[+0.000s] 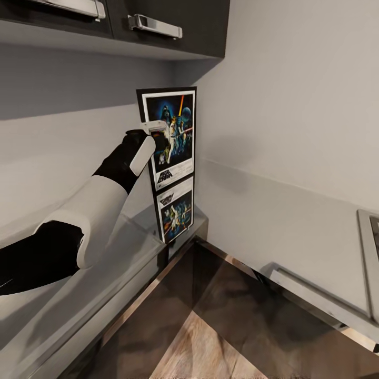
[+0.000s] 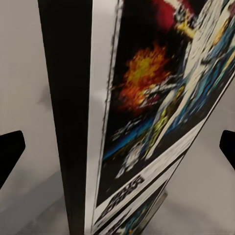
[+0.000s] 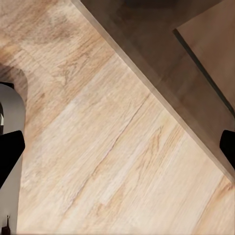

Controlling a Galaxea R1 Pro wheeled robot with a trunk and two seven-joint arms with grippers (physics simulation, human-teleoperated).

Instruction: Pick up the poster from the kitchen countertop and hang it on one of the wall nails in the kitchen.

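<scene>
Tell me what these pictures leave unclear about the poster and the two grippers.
- Poster: in the head view the left gripper covers part of its artwork; whether it is gripped is unclear.
- Poster's top: cut off by the left wrist view's edge.
- Poster's small print: too blurred to read.
- Right gripper: the right wrist view shows just dark fingertips over wooden floor.

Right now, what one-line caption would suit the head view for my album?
Left gripper reaches the upright black-framed Star Wars poster standing on the glossy grey countertop.
</scene>
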